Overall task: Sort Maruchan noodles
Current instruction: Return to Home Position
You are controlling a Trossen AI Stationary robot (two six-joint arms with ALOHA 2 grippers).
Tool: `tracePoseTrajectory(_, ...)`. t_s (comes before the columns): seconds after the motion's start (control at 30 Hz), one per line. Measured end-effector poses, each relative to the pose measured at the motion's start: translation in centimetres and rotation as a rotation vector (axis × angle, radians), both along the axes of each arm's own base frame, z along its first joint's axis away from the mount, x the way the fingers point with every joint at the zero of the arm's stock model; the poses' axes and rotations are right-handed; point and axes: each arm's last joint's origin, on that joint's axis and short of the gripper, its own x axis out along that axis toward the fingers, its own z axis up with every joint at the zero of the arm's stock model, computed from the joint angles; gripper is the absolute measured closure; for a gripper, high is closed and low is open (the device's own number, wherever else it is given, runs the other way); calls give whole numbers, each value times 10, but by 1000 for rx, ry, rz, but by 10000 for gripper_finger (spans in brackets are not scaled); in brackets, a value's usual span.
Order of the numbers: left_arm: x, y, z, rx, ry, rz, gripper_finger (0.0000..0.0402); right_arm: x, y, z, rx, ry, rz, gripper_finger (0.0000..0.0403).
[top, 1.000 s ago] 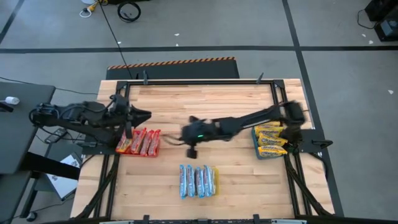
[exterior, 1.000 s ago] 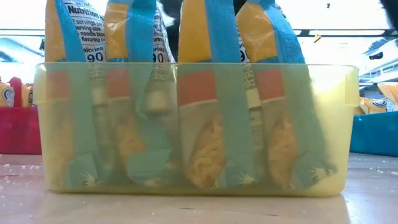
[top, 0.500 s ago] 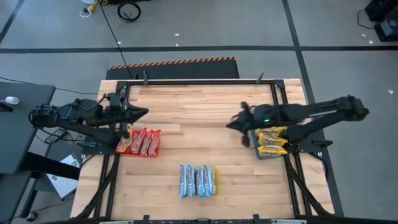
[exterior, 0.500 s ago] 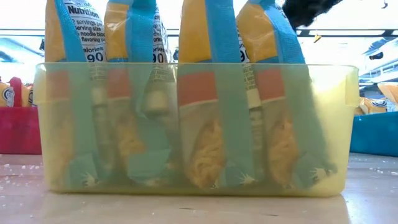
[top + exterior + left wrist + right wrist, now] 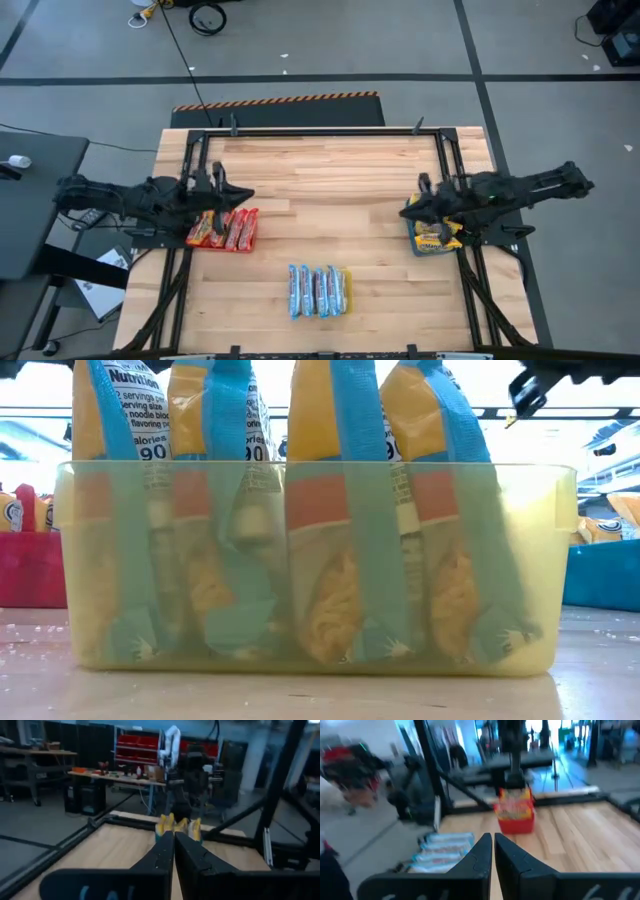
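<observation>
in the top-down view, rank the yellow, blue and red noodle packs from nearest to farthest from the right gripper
From the right gripper, at the table's right side:
1. yellow noodle packs, just beside it at the right edge.
2. blue noodle packs, lower middle of the picture.
3. red noodle packs, across the table by the left gripper.

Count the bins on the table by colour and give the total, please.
red bin: 1
yellow bin: 1
blue bin: 1
Total: 3
</observation>
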Motion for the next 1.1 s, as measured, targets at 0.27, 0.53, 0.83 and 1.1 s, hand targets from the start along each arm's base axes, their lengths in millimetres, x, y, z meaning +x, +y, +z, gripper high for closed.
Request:
tracePoseTrajectory(0.27,-36,15,-26,-46,-60,101,381,-63,-13,16,-24,-350,24,376)
tracePoseTrajectory(0.53,-49,14,-63,-22,-134,26,381,-47,-8,-20,58,-408,63,378)
tracePoseTrajectory(0.83,-35,13,-109,-94,-50,-14,381,-27,-12,-79,174,-318,-17,377)
tracePoseTrajectory(1.1,-34,13,-113,-57,-4,9,381,-25,-28,-86,75,-248,-97,378)
